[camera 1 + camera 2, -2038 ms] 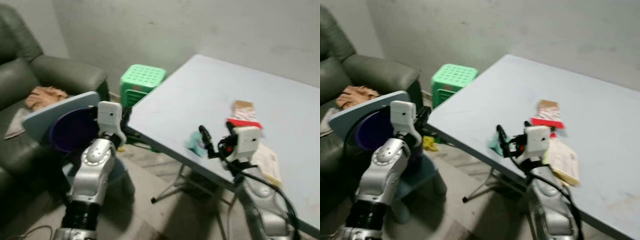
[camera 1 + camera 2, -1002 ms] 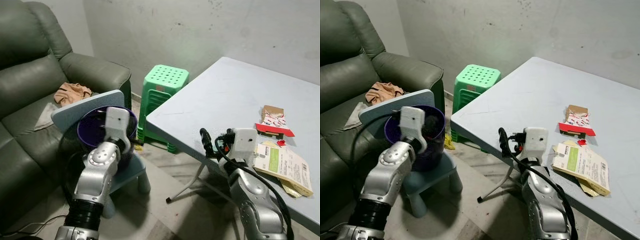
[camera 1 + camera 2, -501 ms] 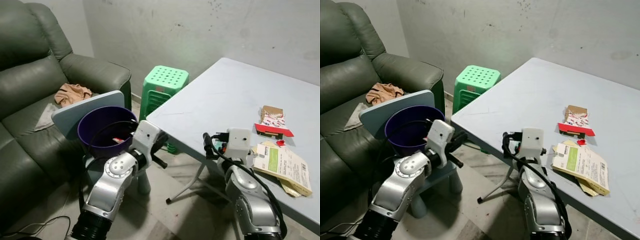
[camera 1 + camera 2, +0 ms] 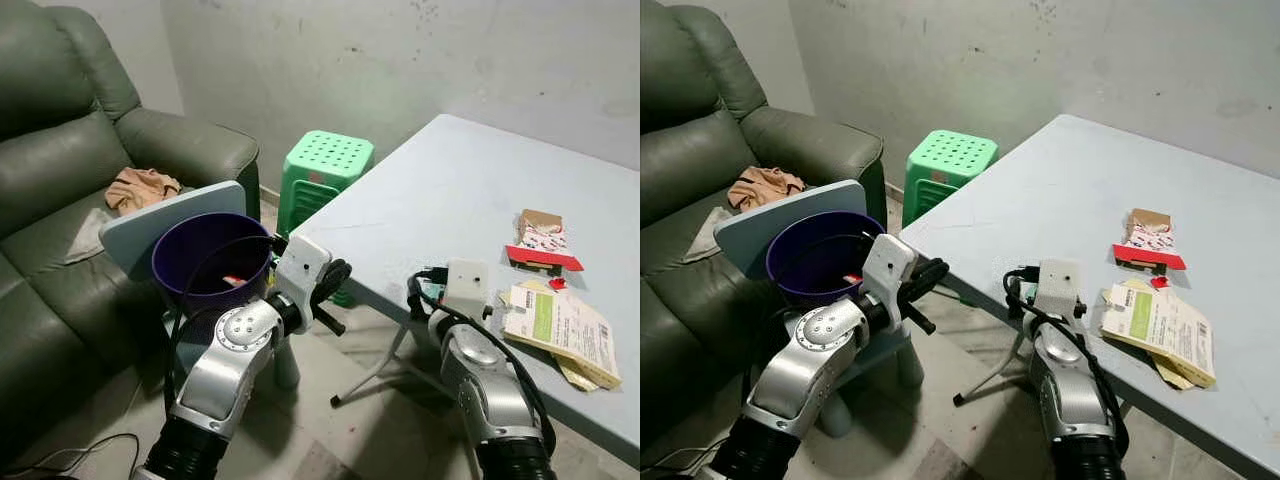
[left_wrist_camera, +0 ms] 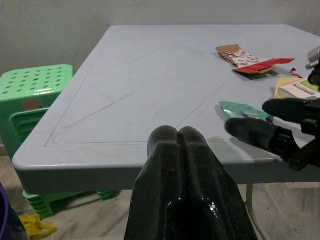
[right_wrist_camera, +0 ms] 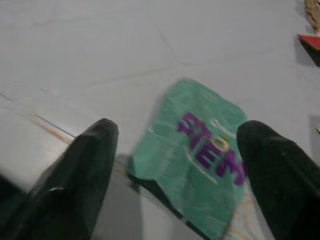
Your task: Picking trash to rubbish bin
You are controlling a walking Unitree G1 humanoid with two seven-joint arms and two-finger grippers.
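Note:
A green wrapper (image 6: 200,150) with purple lettering lies flat on the grey-blue table (image 4: 440,180), close to its near edge. My right gripper (image 6: 180,145) is open just above it, one finger on either side, not touching it. In the left wrist view the same wrapper (image 5: 242,109) lies beside the right gripper's fingers (image 5: 260,134). My left gripper (image 4: 330,290) is shut on nothing and hangs in the air between the purple bin (image 4: 190,262) and the table's edge. The bin stands open with the pale blue backrest of a small chair behind it.
A red and brown carton (image 4: 540,240) and a yellowish envelope (image 4: 560,325) lie further right on the table. A green plastic stool (image 4: 325,170) stands by the table's corner. A dark green sofa (image 4: 60,150) with a cloth (image 4: 140,185) is at the left.
My left gripper has come away from over the bin and now points at the table's edge. My right gripper has tipped down over the green wrapper. The camera also shifted.

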